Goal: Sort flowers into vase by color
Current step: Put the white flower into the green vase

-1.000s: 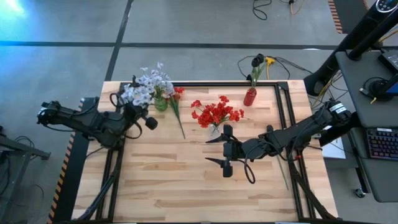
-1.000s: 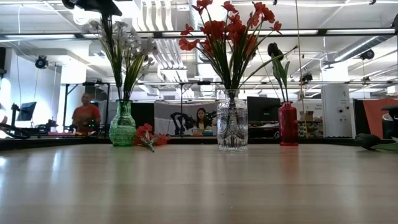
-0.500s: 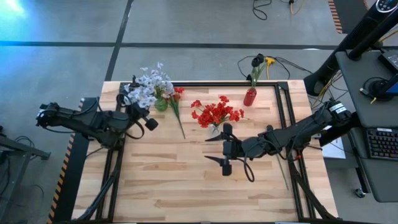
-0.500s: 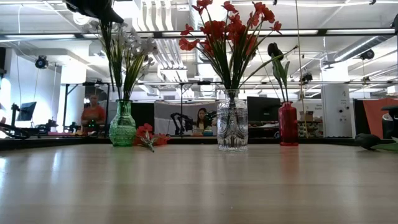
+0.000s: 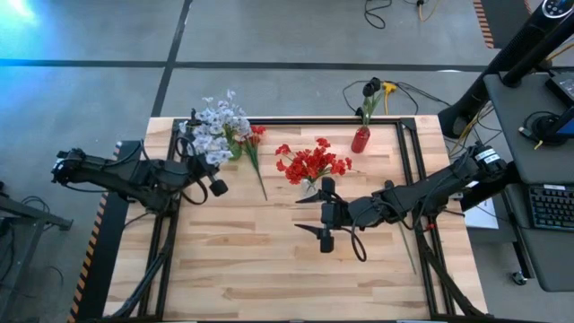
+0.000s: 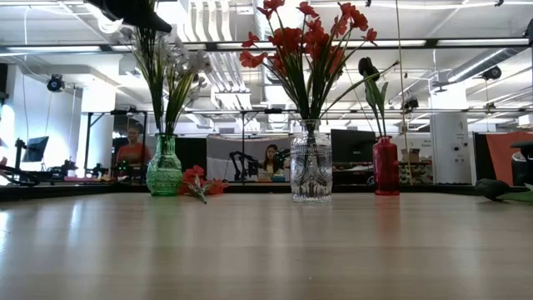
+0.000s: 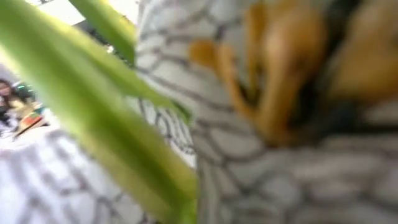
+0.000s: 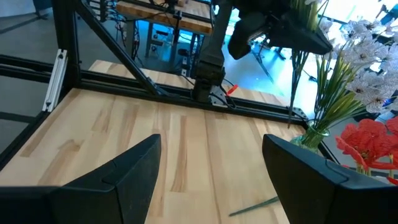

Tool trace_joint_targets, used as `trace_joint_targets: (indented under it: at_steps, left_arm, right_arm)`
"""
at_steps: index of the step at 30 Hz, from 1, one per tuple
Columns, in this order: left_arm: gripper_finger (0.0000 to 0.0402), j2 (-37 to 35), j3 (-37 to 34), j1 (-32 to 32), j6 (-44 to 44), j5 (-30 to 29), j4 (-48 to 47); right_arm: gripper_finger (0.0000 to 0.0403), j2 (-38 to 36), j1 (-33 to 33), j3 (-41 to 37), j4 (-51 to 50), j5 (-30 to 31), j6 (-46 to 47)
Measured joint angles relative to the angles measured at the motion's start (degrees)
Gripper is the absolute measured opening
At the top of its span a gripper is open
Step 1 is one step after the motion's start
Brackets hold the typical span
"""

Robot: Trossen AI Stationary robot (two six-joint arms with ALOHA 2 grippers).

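Observation:
My left gripper (image 5: 199, 161) is high above the green vase (image 5: 232, 150), among the pale white-lavender sprays (image 5: 213, 133), and is shut on one of them. It shows at the top of the low view (image 6: 129, 8) and in the right wrist view (image 8: 280, 28). White blossoms fill the left wrist view (image 7: 292, 162). A loose red flower (image 5: 256, 136) lies on the table beside the green vase. Red sprays (image 5: 309, 164) stand in a clear vase (image 6: 311, 171). A dark flower (image 5: 370, 90) stands in a red vase (image 5: 360, 140). My right gripper (image 5: 309, 216) is open and empty at mid-table. My left gripper holds a white-lavender spray by the upper part of its stem (image 8: 298, 59). Blossoms and the gripper body hide the place of contact. The stem (image 6: 150, 75) hangs nearly straight down from the gripper into the green vase's mouth.
A thin green stem (image 5: 408, 249) lies on the table under the right arm, and a dark blossom (image 6: 497, 189) shows low at the table's right. The loose red flower's stem (image 5: 262, 184) runs toward mid-table. People stand in the room behind.
My left gripper has shifted a little toward the table's right, toward the green vase. The white spray it holds has gone with it, and its blossoms have drawn in over the vase. My right arm has kept still.

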Motion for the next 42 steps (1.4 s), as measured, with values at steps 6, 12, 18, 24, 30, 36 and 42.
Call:
trace_joint_targets:
  at_steps: [6,12,18,24,30,36,42]
  left_arm:
    - [0.0,-0.12,0.0,0.0,0.77,-2.19,0.01]
    - [0.0,-0.09,0.0,0.04,2.41,-3.98,0.55]
    - [0.0,-0.13,0.09,0.24,5.13,-5.72,4.27]
    - [0.0,-0.03,0.11,1.97,6.85,-5.77,5.63]
    - [0.0,1.01,0.11,5.44,8.05,-5.76,6.96]
    - [0.0,2.43,0.11,7.39,8.35,-5.71,6.95]
    - [0.0,3.78,0.11,7.65,8.35,-5.69,8.08]
  right_arm:
    - [0.0272,0.02,0.0,0.0,-0.02,0.0,-0.02]
    - [0.0272,0.04,0.0,0.0,-0.02,0.0,-0.04]
    - [0.0272,0.11,0.0,0.0,-0.02,0.0,-0.02]
    - [0.0272,0.12,0.0,0.0,0.0,0.0,-0.03]
    - [0.0272,0.13,0.0,0.0,0.15,0.0,-0.17]
    - [0.0272,0.13,0.0,0.0,0.2,0.0,-0.17]
    - [0.0272,0.13,0.0,0.0,0.18,0.01,-0.2]
